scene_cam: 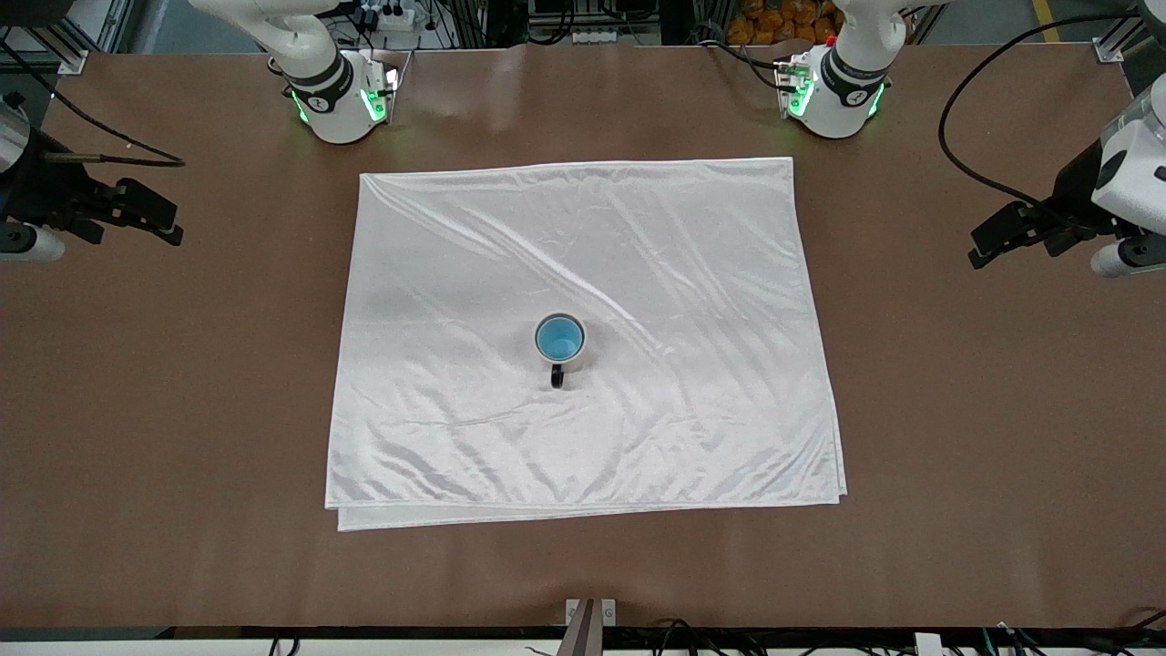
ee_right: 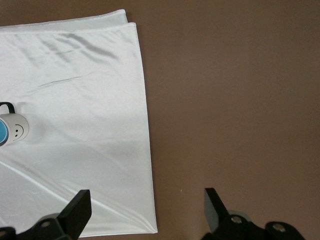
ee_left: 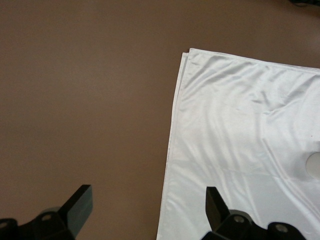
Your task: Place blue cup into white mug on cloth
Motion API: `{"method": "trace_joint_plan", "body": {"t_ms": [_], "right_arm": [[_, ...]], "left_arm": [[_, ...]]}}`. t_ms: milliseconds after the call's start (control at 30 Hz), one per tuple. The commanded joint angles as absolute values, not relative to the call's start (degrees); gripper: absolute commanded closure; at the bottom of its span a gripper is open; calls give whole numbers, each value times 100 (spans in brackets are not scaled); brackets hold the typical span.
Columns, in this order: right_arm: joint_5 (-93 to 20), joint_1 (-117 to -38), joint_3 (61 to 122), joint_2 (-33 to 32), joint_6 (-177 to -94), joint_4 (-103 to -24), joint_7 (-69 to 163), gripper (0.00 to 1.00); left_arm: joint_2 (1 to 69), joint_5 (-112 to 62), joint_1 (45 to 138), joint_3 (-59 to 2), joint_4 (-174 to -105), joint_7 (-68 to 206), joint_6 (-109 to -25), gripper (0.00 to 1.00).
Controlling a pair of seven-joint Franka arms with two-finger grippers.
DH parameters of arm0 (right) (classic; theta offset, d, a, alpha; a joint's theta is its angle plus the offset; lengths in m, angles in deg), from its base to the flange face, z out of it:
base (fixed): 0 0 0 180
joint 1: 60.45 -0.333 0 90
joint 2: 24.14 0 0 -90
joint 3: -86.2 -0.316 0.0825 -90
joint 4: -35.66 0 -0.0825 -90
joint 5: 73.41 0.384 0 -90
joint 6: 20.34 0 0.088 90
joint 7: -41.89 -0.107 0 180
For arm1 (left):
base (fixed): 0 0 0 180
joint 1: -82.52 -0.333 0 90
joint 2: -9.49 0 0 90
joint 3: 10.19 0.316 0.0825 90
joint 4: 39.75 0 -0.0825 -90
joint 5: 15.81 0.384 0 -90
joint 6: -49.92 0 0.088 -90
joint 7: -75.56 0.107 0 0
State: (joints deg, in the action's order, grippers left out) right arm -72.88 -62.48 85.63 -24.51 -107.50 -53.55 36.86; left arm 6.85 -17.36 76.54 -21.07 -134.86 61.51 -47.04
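The white cloth [scene_cam: 638,273] lies wrinkled and layered in the middle of the table. On it stands the white mug [scene_cam: 565,363], its black handle turned toward the front camera. The blue cup [scene_cam: 558,339] sits inside the mug. The right wrist view catches the mug [ee_right: 15,129] with a smiley face, a sliver of the blue cup [ee_right: 2,134] and the cloth [ee_right: 85,100]. My right gripper [scene_cam: 168,223] [ee_right: 147,207] hangs open over the cloth's edge at the right arm's end. My left gripper [scene_cam: 976,248] [ee_left: 148,205] hangs open over the cloth [ee_left: 240,140] edge at the other end.
Bare brown table [scene_cam: 956,410] surrounds the cloth on every side. The two arm bases [scene_cam: 342,100] [scene_cam: 838,91] stand at the edge farthest from the front camera. A black cable [scene_cam: 966,164] loops over the table near the left arm.
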Motion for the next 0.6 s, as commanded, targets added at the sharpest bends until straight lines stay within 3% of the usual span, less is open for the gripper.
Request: {"method": "trace_joint_plan", "body": {"t_ms": [0, 567], "right_arm": [[-7289, -6239, 8550, -2458, -10717, -5354, 3749, 0], [-7289, -6239, 8550, -2432, -10726, -5363, 3749, 0]], "left_arm": [[465, -1889, 7628, -2083, -13555, 6404, -4685, 0], [615, -1942, 7646, -1942, -13292, 6510, -4685, 0]]}}
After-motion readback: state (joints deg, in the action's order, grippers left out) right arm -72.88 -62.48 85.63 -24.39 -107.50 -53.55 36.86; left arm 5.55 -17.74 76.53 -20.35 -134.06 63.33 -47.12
